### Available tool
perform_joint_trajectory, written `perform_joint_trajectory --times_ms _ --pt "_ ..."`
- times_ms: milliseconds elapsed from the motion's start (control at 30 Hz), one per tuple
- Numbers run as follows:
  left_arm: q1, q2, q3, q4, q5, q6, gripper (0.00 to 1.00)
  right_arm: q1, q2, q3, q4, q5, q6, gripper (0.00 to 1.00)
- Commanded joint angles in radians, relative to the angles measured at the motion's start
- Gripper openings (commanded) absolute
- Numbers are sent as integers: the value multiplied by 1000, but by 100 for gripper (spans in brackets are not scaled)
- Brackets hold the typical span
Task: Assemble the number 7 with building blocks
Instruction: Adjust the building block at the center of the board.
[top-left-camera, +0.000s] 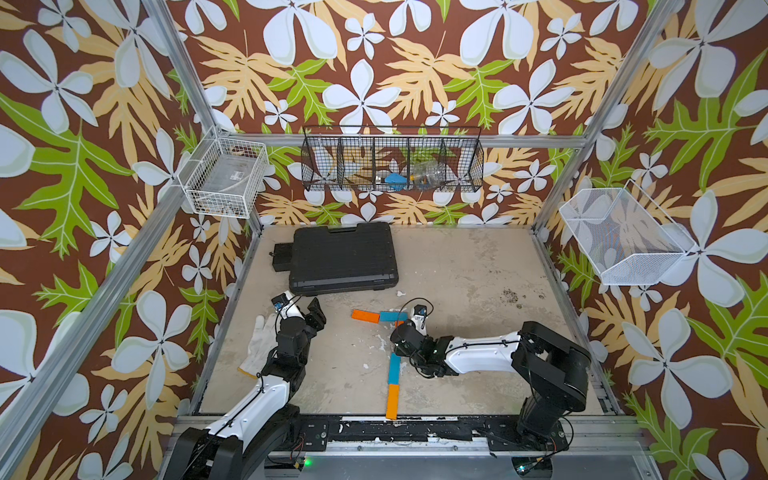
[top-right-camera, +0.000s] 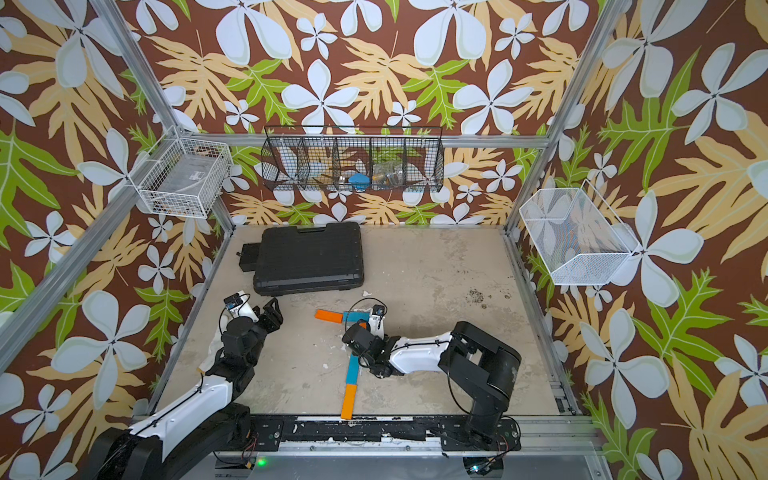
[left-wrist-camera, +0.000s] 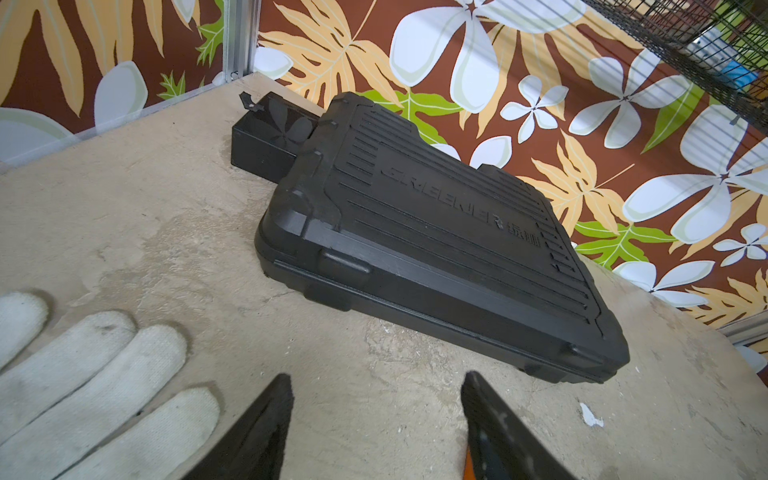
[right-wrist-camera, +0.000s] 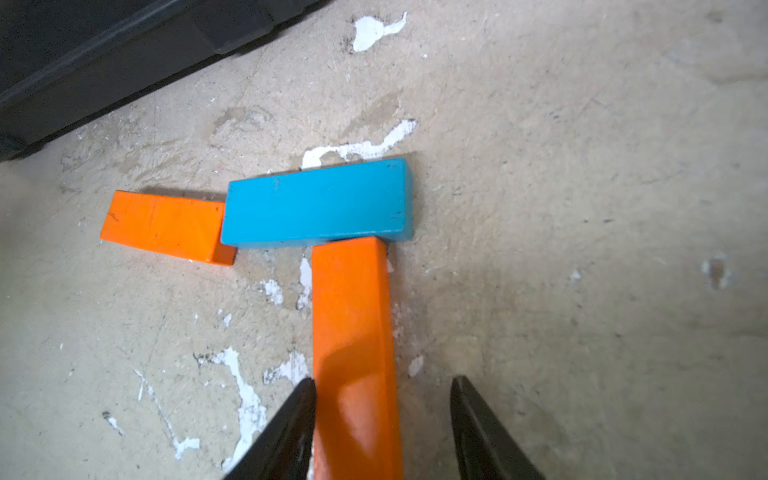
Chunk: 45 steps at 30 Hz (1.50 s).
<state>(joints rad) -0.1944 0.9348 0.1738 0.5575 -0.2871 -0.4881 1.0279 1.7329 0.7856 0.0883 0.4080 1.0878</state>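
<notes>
Right gripper (right-wrist-camera: 382, 379) straddles the orange bar (right-wrist-camera: 353, 311) heading the 7's stem, jaws part-open and not clamped. The bar's far end meets the blue bar (right-wrist-camera: 318, 205). It looks light, rigid and smooth, so pinch its long sides midway.

Left arm (top-left-camera: 257, 399) stretches forward from its base, wrist cocked upward, the left pincer (left-wrist-camera: 376, 382) tilted downward with its jaws parted. Right arm (top-left-camera: 478, 353) lies low and folded inward towards its partner, wrist bent, the right pincer (right-wrist-camera: 382, 386) angled steeply down, black fingertips (right-wrist-camera: 291, 419) likewise standing apart.
</notes>
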Motion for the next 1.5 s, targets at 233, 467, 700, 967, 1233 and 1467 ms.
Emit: perform_joint_trajectory --times_ms 233,467,700,967,1233,1467 --pt "2 1 6 24 3 6 68 -13 -256 -178 56 24 -224 48" --pt "2 -2 6 22 1 6 68 -84 -192 -200 98 -54 -338 45" --pt "1 2 6 23 2 4 68 -84 -64 -152 117 -84 -336 41" --pt "2 6 7 24 3 4 68 -67 -55 -154 128 -107 -307 40" --pt "2 9 7 24 1 3 68 -24 -50 -111 31 -83 -265 39" --pt "3 6 7 24 -1 2 68 -8 -49 -109 -14 -56 -234 38"
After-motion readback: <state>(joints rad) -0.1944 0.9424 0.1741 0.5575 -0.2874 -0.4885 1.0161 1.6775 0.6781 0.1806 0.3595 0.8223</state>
